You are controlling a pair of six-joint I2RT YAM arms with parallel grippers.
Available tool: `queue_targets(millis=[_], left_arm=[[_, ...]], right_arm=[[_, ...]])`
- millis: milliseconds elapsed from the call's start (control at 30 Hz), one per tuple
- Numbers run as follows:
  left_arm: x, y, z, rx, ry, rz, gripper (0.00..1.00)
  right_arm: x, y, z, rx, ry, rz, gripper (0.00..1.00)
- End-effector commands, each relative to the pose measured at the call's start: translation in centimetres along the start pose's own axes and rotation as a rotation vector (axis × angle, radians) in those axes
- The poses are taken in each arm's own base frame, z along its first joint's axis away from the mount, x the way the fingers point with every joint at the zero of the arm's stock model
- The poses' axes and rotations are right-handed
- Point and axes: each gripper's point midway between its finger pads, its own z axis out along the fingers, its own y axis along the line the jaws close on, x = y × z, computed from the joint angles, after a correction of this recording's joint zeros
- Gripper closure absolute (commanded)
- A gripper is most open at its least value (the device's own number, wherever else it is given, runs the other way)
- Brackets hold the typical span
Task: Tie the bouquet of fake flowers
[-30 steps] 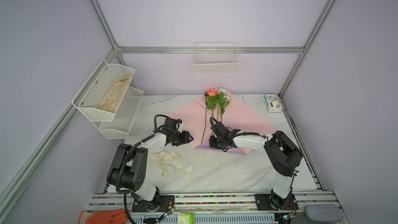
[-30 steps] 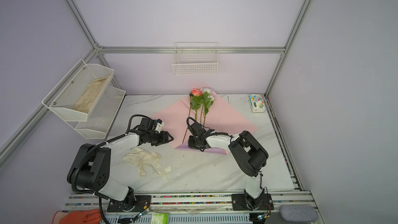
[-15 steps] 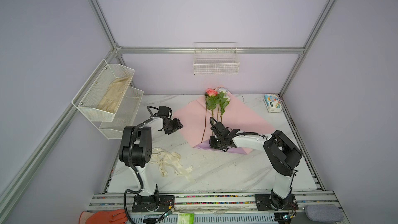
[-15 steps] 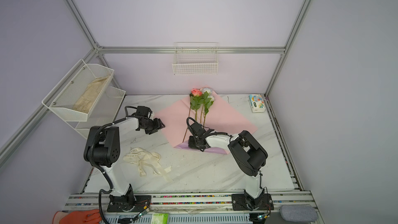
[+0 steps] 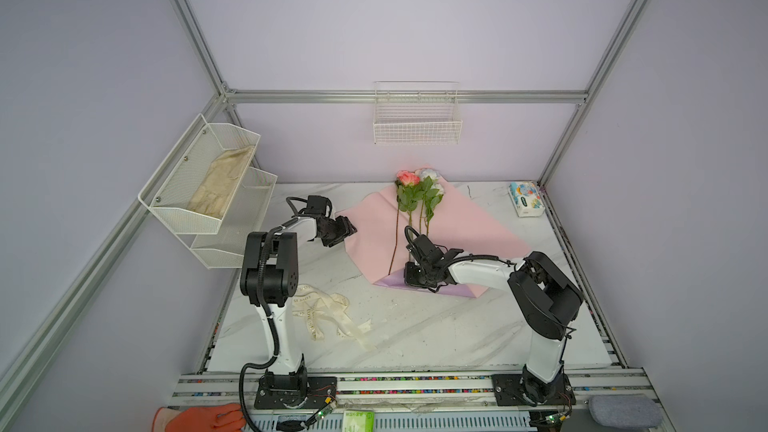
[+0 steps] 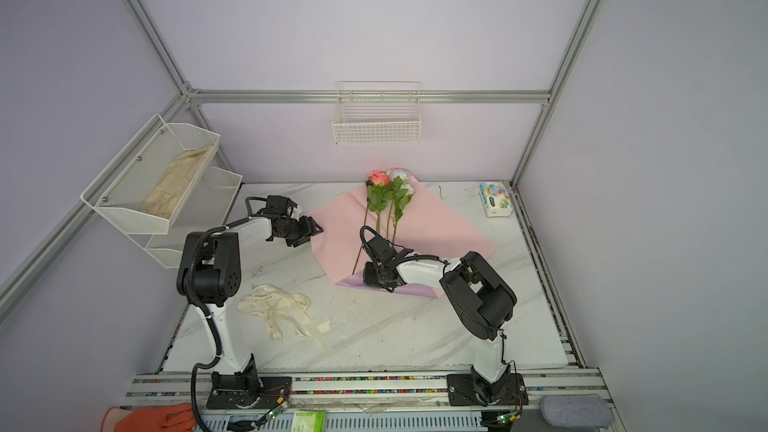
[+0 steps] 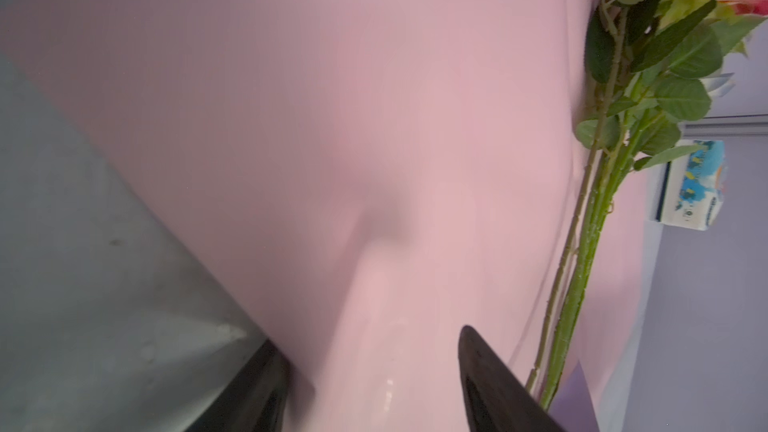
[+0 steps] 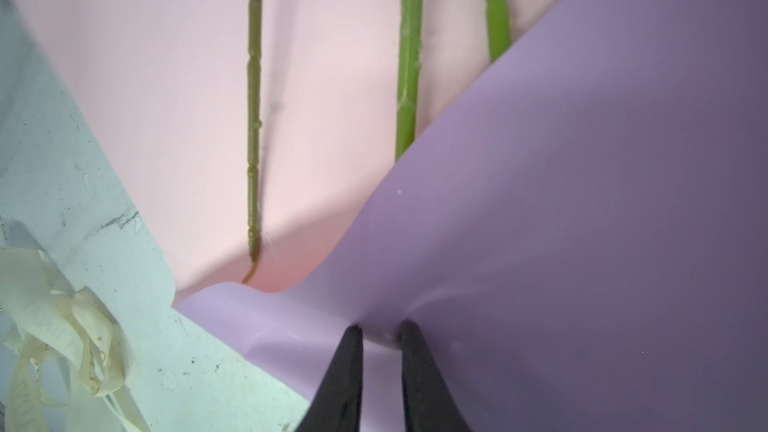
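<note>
Your right gripper [image 8: 381, 326] touches the one paper sheet [image 8: 582, 201]; your left gripper [image 7: 370, 336] gapes at its edge. Four roses [image 5: 407, 178], one ribbon [image 5: 309, 309].

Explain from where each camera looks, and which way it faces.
Top views: high at the front, looking down on the table; both arms show, with left pincer and right pincer.
Left wrist: on the left arm, facing pink paper and the bouquet of fake flowers; two dark fingers show.
Right wrist: on the right arm, facing the lilac fold its fingertips touch.
Shared: both wrist views show the stems.
</note>
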Motion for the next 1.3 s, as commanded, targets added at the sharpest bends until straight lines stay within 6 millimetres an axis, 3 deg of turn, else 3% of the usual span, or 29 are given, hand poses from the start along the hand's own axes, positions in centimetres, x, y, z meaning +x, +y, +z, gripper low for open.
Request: queue_targets(millis=[0, 167, 267, 367, 500, 600, 900, 1267], left_arm=[[0.9, -1.7, 1.2, 0.145, 0.057, -0.068, 0.37], [0.8, -4.6, 0.0, 0.309, 0.043, -0.105, 0.41], [1.3, -5.0, -1.6, 0.32, -0.003, -0.101, 0.45], [1.8, -4.9, -2.4, 0.312, -0.022, -0.083, 0.53], [2.5, -4.8, -1.7, 0.328, 0.018, -0.08, 0.68], [2.5, -5.2, -1.9, 0.335, 0.014, -0.062, 0.78], [2.1, -7.6, -3.3, 0.328, -0.016, 0.048, 0.93], [1.7, -12.1, -4.7, 0.337, -0.036, 0.128, 1.0]], right_arm=[[0.7, -1.1, 0.4, 0.039, 0.03, 0.009, 0.78], [0.7, -0.9, 0.4, 0.033, 0.03, 0.01, 0.78], [0.5, -0.5, 0.2, 0.013, 0.026, 0.009, 0.77], [0.1, 1.0, -0.2, -0.059, 0.019, 0.002, 0.75], [-0.5, 3.6, -1.0, -0.179, 0.006, -0.004, 0.75], [-0.9, 4.3, -1.2, -0.195, 0.006, -0.014, 0.75], [0.7, 3.0, 0.6, -0.104, 0.064, -0.014, 0.79], [2.0, 0.5, 1.6, -0.021, 0.086, 0.0, 0.83]])
